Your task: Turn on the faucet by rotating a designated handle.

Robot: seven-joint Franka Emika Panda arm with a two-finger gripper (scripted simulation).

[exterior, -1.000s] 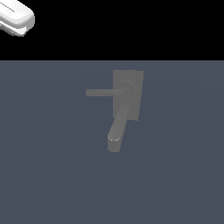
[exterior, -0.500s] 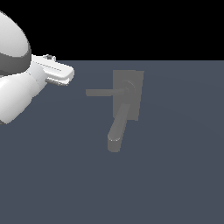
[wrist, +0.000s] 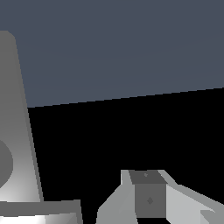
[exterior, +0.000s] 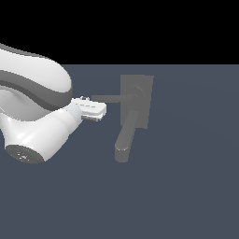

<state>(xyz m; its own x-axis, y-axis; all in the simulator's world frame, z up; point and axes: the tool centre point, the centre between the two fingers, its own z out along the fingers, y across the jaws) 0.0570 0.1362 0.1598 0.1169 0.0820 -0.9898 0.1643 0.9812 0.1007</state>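
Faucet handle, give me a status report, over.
Gripper at free tip of handle, contact and jaws unclear. Handle points to exterior view's left from faucet. Nothing in the way.

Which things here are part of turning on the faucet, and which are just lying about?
Part of the job:
- faucet, grey, with backplate and thick spout
- handle, the thin bar pointing toward the exterior view's left
- hand, close by the handle's free end; whether it is touching, or open or shut, cannot be told

Just lying about:
- nothing else shows, only the grey surface
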